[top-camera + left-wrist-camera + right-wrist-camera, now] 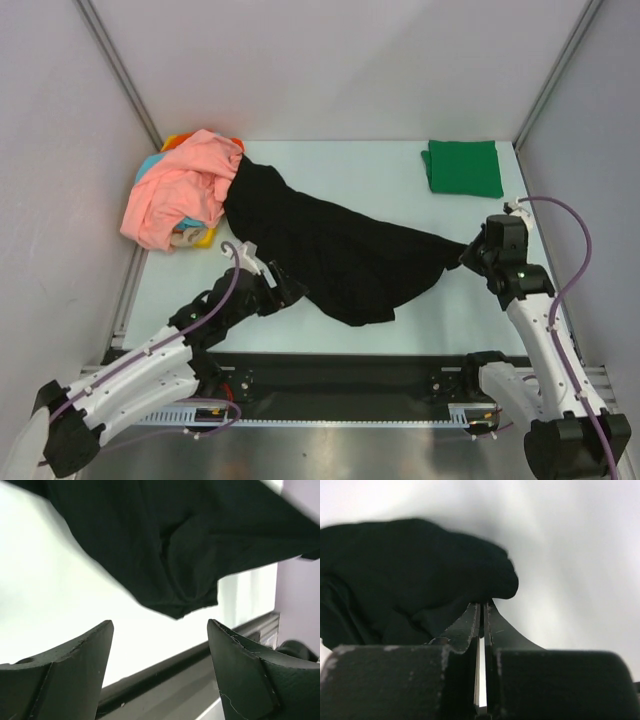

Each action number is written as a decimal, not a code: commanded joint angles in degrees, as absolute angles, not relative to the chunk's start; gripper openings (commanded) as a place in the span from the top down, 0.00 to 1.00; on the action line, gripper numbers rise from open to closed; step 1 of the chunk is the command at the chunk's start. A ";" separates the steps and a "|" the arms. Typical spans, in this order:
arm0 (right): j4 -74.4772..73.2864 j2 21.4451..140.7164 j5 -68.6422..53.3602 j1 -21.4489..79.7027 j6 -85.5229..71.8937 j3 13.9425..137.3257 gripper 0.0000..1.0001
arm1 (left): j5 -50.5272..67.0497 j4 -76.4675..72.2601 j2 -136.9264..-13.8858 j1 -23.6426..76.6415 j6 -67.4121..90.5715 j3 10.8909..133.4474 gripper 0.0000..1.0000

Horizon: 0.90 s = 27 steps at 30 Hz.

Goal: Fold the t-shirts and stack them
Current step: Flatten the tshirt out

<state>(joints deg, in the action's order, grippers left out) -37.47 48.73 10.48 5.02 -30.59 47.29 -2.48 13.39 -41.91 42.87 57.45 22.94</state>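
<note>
A black t-shirt (340, 250) lies stretched across the middle of the table, from the pile at the back left to my right gripper. My right gripper (470, 252) is shut on its right end; the right wrist view shows black cloth (415, 580) bunched at the fingertips (483, 605). My left gripper (290, 292) is open and empty by the shirt's near left edge; its wrist view shows the black hem (175, 555) just beyond the fingers (75, 650). A green t-shirt (463, 167) lies folded at the back right. A salmon-pink t-shirt (180, 190) tops a crumpled pile.
Under the pink shirt, bits of orange (175, 140), teal (148, 165) and yellow (200, 238) cloth show. Grey walls close in the table on three sides. A black rail (350, 375) runs along the near edge between the arm bases.
</note>
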 commanded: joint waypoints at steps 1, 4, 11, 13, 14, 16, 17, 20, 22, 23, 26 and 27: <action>-33.23 51.23 6.08 4.75 -32.52 43.17 1.00 | -8.61 13.80 -39.64 42.89 56.69 23.12 0.19; -31.38 52.03 5.10 4.75 -32.61 41.05 1.00 | -6.51 10.47 -42.53 42.89 54.68 22.24 0.19; -30.06 51.94 5.01 4.75 -32.34 39.82 1.00 | -2.72 0.71 -60.27 48.50 49.75 30.11 0.21; -29.88 51.86 4.83 4.75 -32.26 39.81 1.00 | -4.29 1.14 -66.84 50.96 48.43 34.26 0.22; -29.80 51.86 4.66 4.75 -32.26 39.64 1.00 | -4.92 2.19 -69.15 53.33 46.25 39.24 0.21; -29.71 51.86 4.40 4.66 -32.17 39.55 1.00 | -5.62 6.91 -78.25 55.88 41.43 45.58 0.19; -29.71 51.86 4.31 4.66 -32.17 39.55 1.00 | -6.84 10.08 -81.88 56.51 40.44 53.27 0.19; -29.27 51.94 3.34 4.66 -32.17 39.46 1.00 | -10.54 17.66 -93.02 58.27 37.36 65.16 0.19; -29.01 51.86 2.82 4.66 -31.99 39.29 1.00 | -10.90 19.85 -97.36 58.80 36.13 70.98 0.20; -29.09 51.86 2.55 4.57 -31.91 39.20 1.00 | -11.33 21.08 -101.12 58.97 35.86 73.02 0.21; -29.18 51.77 2.37 4.48 -31.55 39.02 1.00 | -14.40 26.71 -108.25 59.76 35.60 80.39 0.23; -29.09 51.68 2.29 4.48 -31.38 38.94 1.00 | -15.28 27.76 -109.50 60.03 35.51 81.72 0.24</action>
